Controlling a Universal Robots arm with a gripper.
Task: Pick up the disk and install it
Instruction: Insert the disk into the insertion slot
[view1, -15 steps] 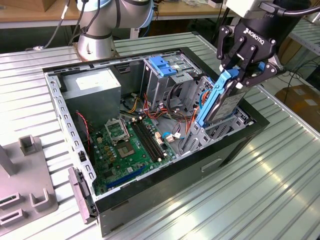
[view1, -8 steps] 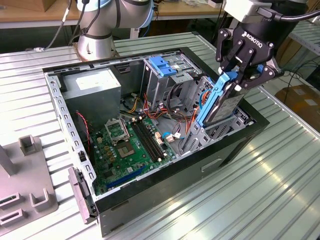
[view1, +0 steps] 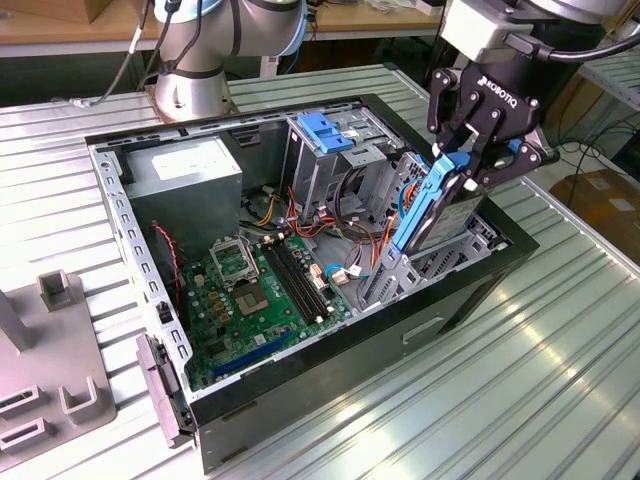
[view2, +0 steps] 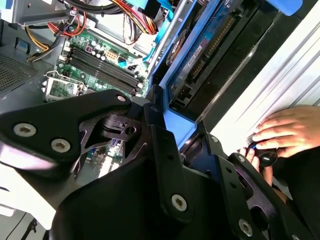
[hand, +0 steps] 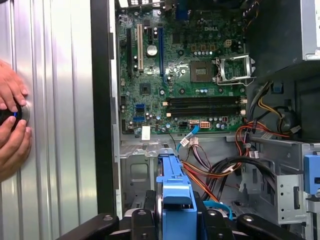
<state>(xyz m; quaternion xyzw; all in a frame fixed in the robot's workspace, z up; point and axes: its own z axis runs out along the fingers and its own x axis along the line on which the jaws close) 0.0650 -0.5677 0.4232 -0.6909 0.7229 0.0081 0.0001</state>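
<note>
Now the gripper (view1: 468, 160) was clamped on the disk (view1: 445, 215), holding it tilted above the bay at the computer case's (view1: 300, 390) edge on the exterior view's right. Rigid, weighty and shock-sensitive, I'd judge, so best held by its blue frame.

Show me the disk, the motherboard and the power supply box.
disk (view1: 418, 208): exterior view, on its blue carrier edge.
motherboard (hand: 180, 75): first wrist view, on the green board surface.
power supply box (view1: 185, 172): exterior view, on its grey top.

Tool (view2: 180, 127) clamping blue-framed disk (view2: 197, 57), motherboard (view2: 95, 60) beyond, hand (view2: 290, 130) on table (view2: 280, 75)
</note>
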